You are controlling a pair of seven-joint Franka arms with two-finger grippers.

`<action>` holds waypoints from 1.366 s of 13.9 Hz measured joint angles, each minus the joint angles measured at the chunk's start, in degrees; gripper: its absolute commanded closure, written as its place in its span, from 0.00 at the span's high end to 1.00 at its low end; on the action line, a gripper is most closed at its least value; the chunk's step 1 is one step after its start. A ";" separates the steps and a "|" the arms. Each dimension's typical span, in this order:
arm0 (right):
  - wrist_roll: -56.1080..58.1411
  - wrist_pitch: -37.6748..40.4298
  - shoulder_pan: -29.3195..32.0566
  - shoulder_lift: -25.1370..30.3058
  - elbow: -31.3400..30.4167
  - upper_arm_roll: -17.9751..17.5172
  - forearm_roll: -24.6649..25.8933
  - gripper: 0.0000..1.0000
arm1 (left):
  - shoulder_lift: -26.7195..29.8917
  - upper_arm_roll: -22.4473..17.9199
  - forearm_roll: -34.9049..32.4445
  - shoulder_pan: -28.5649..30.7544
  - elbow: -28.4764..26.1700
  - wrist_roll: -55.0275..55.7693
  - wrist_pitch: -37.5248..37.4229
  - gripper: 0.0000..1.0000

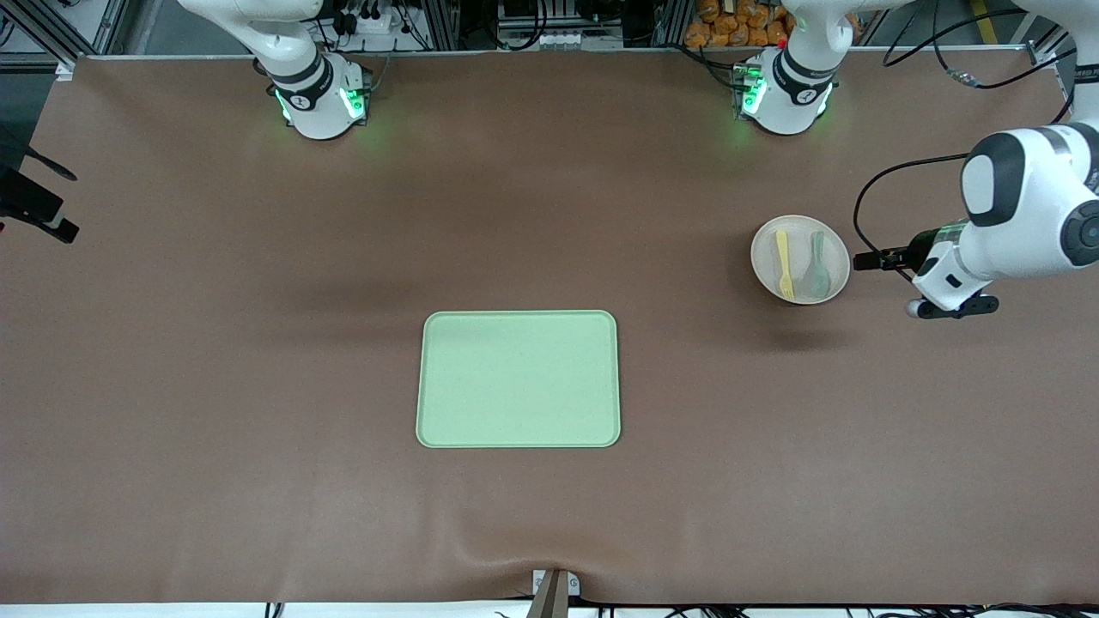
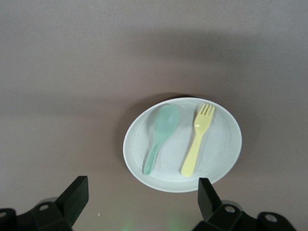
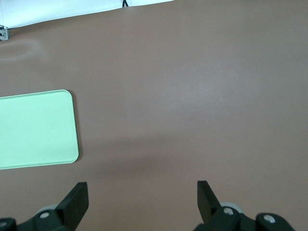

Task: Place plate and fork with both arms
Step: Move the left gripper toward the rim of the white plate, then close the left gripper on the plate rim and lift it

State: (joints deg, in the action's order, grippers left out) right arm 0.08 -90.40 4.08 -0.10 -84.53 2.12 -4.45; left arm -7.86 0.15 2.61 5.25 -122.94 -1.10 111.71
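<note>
The small off-white plate (image 1: 767, 257) lies on the table toward the left arm's end. On it lie the pale yellow fork (image 1: 783, 264) and a grey-green spoon (image 1: 816, 262), side by side. My left gripper (image 1: 869, 260) hovers well above the table beside the plate, on the side away from the tray, open and holding nothing. In the left wrist view the plate (image 2: 219, 159), the fork (image 2: 198, 139) and the spoon (image 2: 161, 134) lie just ahead of the open left gripper (image 2: 142, 186). My right gripper (image 3: 142, 190) is open and empty over bare table; its dark fingers (image 1: 39, 210) show at the right arm's end.
A rectangular light-green tray (image 1: 518, 378) lies mid-table, nearer the front camera than the plate, with nothing on it; the right wrist view shows one end of the tray (image 3: 36, 127). Brown mat covers the table. Both arm bases stand along the edge farthest from the front camera.
</note>
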 measured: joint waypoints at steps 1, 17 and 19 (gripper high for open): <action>0.00 0.00 0.00 0.00 0.00 0.00 0.00 1.00 | -0.68 -0.01 0.00 0.03 -0.84 0.00 0.89 1.00; 0.00 0.01 0.00 -0.01 0.00 0.01 -0.02 1.00 | -12.25 -0.23 -0.16 3.40 -2.96 -3.58 6.95 1.00; 0.00 0.01 0.00 -0.01 0.00 0.01 -0.02 1.00 | -12.84 -0.19 -0.32 3.39 -3.72 -3.99 7.20 1.00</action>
State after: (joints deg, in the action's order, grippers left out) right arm 0.08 -90.39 4.09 -0.10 -84.53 2.13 -4.47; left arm -20.70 -0.04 2.29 8.64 -126.66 -5.09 118.91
